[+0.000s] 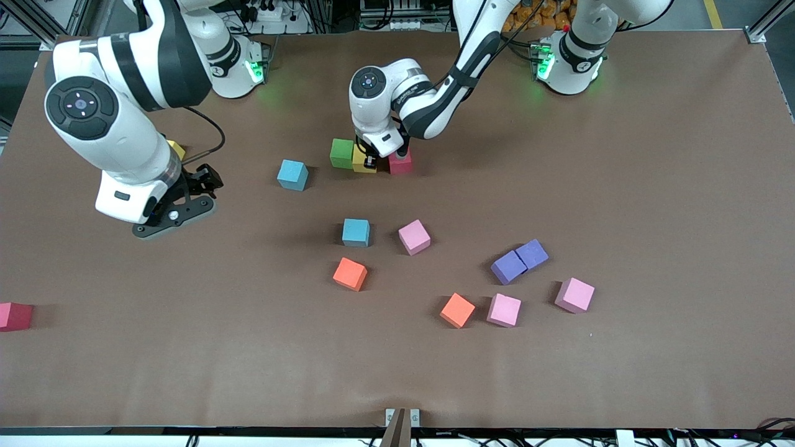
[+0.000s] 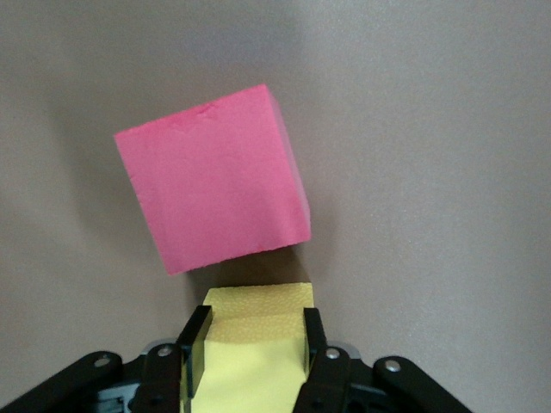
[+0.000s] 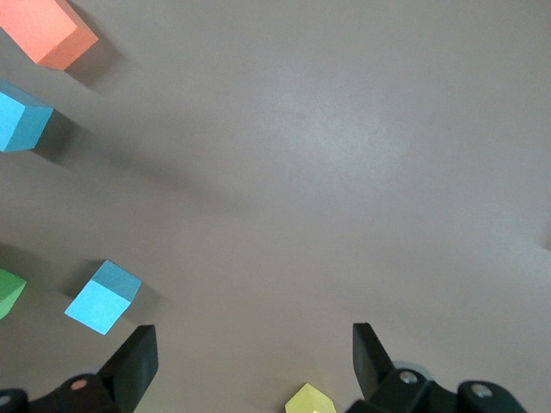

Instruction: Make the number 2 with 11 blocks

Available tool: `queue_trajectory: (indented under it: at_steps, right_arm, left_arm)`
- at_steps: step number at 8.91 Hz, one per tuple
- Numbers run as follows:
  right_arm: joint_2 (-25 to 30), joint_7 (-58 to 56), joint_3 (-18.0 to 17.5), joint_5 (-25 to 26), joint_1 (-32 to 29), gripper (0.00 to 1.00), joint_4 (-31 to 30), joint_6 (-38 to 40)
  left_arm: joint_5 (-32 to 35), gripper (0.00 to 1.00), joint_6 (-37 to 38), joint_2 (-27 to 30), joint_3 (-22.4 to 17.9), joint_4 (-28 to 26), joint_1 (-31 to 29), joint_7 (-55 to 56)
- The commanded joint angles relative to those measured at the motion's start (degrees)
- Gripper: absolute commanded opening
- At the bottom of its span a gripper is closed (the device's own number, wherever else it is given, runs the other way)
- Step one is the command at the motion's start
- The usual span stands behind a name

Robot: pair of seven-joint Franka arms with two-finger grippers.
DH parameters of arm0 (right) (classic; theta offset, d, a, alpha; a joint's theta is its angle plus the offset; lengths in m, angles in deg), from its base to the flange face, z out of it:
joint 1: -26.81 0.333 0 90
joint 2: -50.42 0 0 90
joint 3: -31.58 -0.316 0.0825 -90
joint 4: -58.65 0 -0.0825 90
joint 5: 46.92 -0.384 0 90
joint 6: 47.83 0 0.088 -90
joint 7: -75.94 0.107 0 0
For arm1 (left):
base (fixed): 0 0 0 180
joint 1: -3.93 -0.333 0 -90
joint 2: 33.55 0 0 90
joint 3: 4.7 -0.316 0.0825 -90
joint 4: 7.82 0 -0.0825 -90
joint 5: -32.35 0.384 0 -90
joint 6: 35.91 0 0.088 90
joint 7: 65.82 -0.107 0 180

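Farther from the camera, a green block, a yellow block and a red block form a row. My left gripper is low over it, opening around the yellow block. The red block sits skewed just ahead of the yellow one. My right gripper hangs open and empty over bare table toward the right arm's end. Loose blocks: light blue, light blue, pink, orange, orange, pink, pink, two touching purple ones.
A second yellow block lies partly hidden by the right arm; it also shows in the right wrist view. Another red block lies at the table edge at the right arm's end. The brown table is bare toward the left arm's end.
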Motion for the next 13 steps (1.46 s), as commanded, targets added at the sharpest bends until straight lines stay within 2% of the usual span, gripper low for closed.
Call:
queue_trajectory:
  at_steps: [1,6,7,9,13]
  right_arm:
    - [0.7,0.9,-0.7,-0.3,-1.7,1.00,0.9,0.9]
    - [1.9,5.0,-0.5,2.4,-2.9,1.00,3.5,3.9]
    - [2.2,5.0,-0.6,2.0,-3.8,1.00,6.6,7.1]
    - [2.8,5.1,-0.6,-1.3,-7.3,1.00,8.6,8.7]
    - [2.1,4.6,-0.9,-1.3,-8.2,1.00,11.2,9.5]
  left_arm:
    - [1.2,0.76,0.5,-1.1,0.0,1.2,0.1,-1.6]
    - [1.0,0.76,3.0,0.9,0.0,1.2,-0.5,-1.5]
    - [0.8,0.76,4.6,1.7,0.0,1.2,-0.6,-1.5]
    - [0.6,0.76,6.6,2.2,-0.1,1.1,-0.7,-1.4]
    - [0.3,0.76,12.4,5.1,0.0,-0.4,-5.4,2.8]
